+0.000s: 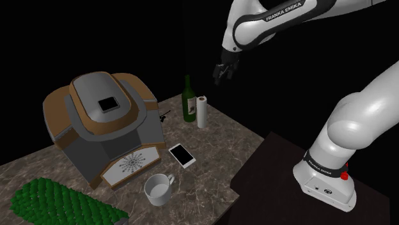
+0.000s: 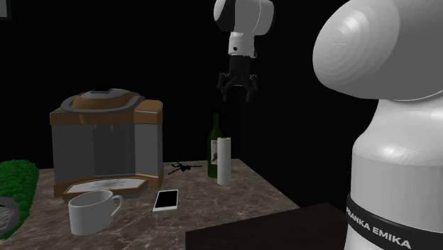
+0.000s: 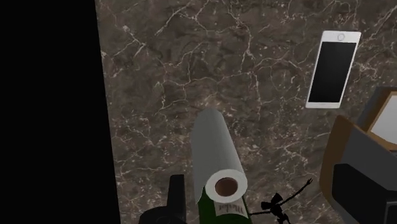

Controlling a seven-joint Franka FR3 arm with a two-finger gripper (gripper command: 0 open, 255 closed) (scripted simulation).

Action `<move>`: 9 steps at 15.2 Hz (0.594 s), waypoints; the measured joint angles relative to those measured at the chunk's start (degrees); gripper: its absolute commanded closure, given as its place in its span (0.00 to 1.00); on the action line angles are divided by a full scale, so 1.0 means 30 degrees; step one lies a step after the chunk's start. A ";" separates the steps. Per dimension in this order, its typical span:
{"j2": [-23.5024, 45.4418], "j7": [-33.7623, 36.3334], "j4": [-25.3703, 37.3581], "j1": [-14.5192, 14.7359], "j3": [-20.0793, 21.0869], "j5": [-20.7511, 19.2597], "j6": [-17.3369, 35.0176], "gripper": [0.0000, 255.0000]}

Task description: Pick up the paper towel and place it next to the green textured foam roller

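The paper towel [image 1: 201, 112] is a slim white roll standing upright on the dark marble counter [image 1: 224, 137], close beside a green bottle [image 1: 188, 99]. My gripper [image 1: 220, 72] hangs open well above the roll with nothing between its fingers. In the second exterior view the gripper [image 2: 238, 89] is high over the paper towel [image 2: 224, 160]. The wrist view looks down on the roll [image 3: 215, 149]. The green textured foam roller [image 1: 57, 203] lies at the counter's near corner, at the shoulder view's lower left, far from the roll.
A large brown and grey coffee machine [image 1: 105, 124] fills the counter's middle. A white phone [image 1: 182, 155] and a white mug [image 1: 158, 189] lie between the roll and the foam roller. A small black object [image 2: 183, 168] sits by the bottle. The counter edge [image 3: 105, 127] runs close to the roll.
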 measured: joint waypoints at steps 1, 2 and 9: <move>0.0557 0.0062 0.0077 -0.0018 0.0040 -0.0053 0.0493 0.00; 0.1187 0.0034 0.0096 -0.0072 0.0021 -0.0124 0.1104 0.00; 0.6296 0.0681 0.1805 -0.0203 0.0219 -0.0879 0.4561 0.00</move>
